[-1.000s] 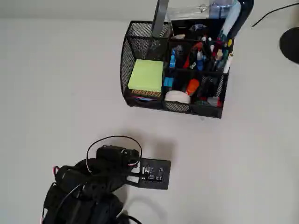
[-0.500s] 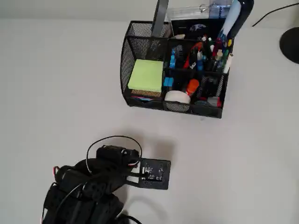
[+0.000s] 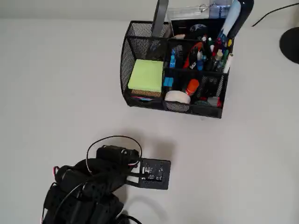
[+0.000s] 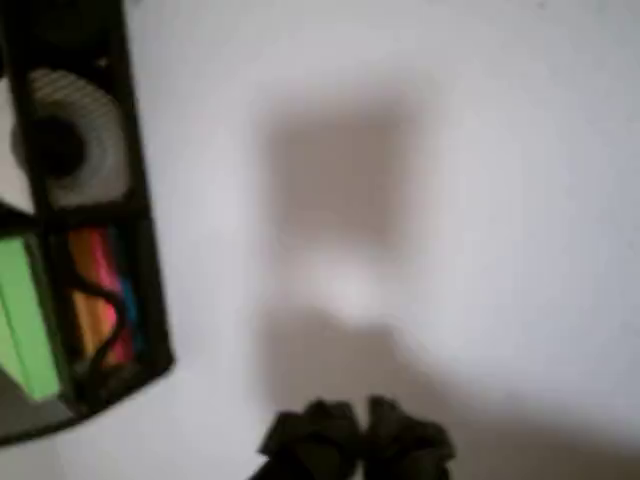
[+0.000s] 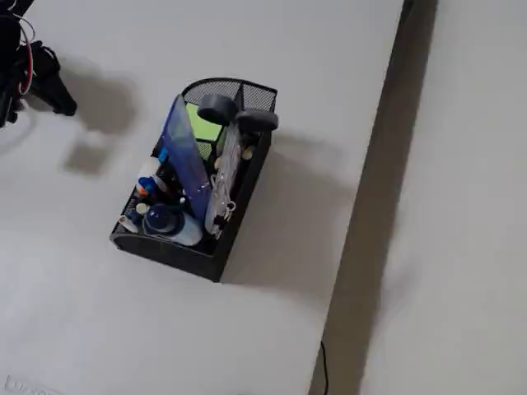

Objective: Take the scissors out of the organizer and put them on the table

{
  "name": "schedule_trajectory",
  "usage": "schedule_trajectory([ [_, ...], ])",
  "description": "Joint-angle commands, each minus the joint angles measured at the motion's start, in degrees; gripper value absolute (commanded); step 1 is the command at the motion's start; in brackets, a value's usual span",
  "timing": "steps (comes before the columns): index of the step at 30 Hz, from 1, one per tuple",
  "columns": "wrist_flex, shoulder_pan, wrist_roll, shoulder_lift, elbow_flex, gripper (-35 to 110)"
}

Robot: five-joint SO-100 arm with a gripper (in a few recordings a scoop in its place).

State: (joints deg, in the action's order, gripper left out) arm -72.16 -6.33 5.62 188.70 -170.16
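The black mesh organizer (image 3: 127,56) stands at the top middle of the white table (image 3: 243,163). The scissors (image 3: 160,15) stand upright in its back compartment, and their grey loop handles (image 5: 219,108) stick out above the rim. My gripper (image 4: 355,442) hovers low over bare table with its dark fingertips together and nothing between them. A corner of the organizer (image 4: 142,300) lies to its left in the wrist view. In the fixed view my gripper (image 5: 56,92) is at the top left, well apart from the organizer (image 5: 193,253).
The organizer also holds a lime-green note pad (image 3: 146,75), a white tape roll (image 3: 177,96) and several pens. A black round object (image 3: 291,44) and a thin cable (image 3: 270,17) sit at the top right. The table's edge (image 5: 387,123) runs down the fixed view.
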Motion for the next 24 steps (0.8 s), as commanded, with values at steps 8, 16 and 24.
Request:
schedule_trajectory([
  [8,-2.37,-0.62,-0.79,-0.35,0.0,0],
  [16,-2.29,2.02,0.53,-0.35,0.0,0],
  [24,-2.55,10.46,8.35,-0.18,0.0,0],
])
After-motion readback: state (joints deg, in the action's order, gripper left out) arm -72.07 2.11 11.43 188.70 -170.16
